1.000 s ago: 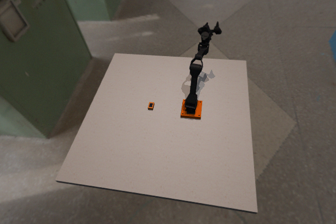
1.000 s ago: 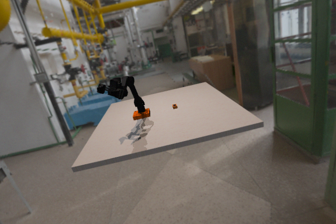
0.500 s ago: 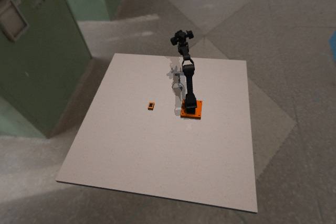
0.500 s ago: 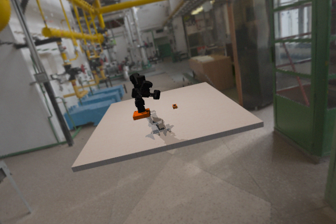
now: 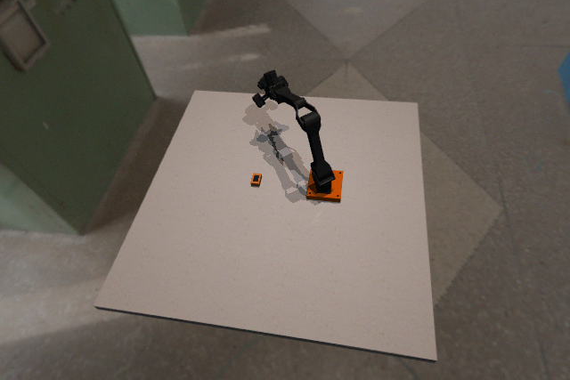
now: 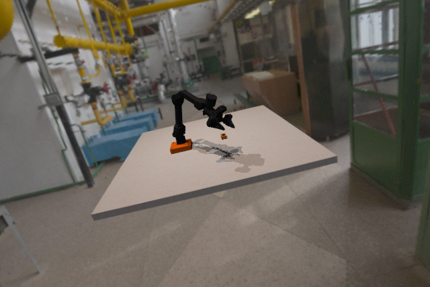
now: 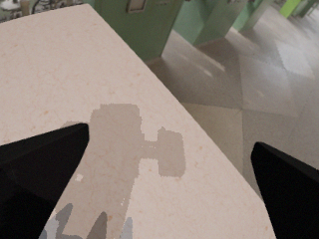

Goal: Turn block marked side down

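A small orange block [image 5: 256, 179] [image 6: 223, 136] lies flat on the pale table [image 5: 207, 251] [image 6: 149, 179] [image 7: 50, 65], its dark marked side facing up. My black gripper [image 6: 229, 128] [image 7: 170, 135] is open with nothing between its fingers. It is raised well above the table, near the edge that is at the back in the top view, and not touching the block. The block does not show in the wrist view.
The orange arm base [image 5: 337, 184] [image 6: 175, 148] stands on the table, to the right of the block in the top view. Green cabinets [image 5: 69, 91] [image 7: 142, 35] stand beyond the table's edge.
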`<state>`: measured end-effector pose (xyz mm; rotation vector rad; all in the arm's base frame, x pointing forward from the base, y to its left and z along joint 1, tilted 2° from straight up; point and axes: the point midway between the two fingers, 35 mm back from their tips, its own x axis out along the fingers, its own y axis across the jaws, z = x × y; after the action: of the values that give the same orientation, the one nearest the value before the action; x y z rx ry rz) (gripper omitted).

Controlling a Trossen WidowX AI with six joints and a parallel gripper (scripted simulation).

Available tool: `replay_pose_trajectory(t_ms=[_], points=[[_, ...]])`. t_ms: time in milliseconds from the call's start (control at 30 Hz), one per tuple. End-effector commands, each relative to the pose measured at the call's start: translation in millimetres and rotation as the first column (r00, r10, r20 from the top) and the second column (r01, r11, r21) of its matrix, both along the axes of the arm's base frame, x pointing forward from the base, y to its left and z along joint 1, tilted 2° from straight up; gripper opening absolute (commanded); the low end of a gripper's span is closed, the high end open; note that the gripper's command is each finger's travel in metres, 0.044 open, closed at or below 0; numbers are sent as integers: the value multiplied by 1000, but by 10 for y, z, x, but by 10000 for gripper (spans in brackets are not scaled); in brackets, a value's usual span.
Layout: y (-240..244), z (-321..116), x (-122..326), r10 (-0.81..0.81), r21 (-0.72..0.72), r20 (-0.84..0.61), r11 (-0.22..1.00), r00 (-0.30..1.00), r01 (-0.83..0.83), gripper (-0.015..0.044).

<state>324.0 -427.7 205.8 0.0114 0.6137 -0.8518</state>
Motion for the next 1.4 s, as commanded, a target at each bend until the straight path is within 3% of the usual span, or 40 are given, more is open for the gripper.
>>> replay_pose_trajectory(t_ms=[0, 367, 733, 1033, 1167, 1367], points=[[624, -243, 356, 123, 136, -61, 984, 991, -114, 440], [2351, -759, 715, 440, 455, -245, 839, 864, -298, 440], [3997, -1001, 166, 707, 699, -440, 657, 553, -284, 440], [4016, -1006, 97, 719, 709, -453, 649, 527, -277, 440], [4016, -1330, 105, 719, 709, -453, 649, 527, -277, 440], [4016, -1358, 104, 719, 709, -453, 649, 527, -276, 440]])
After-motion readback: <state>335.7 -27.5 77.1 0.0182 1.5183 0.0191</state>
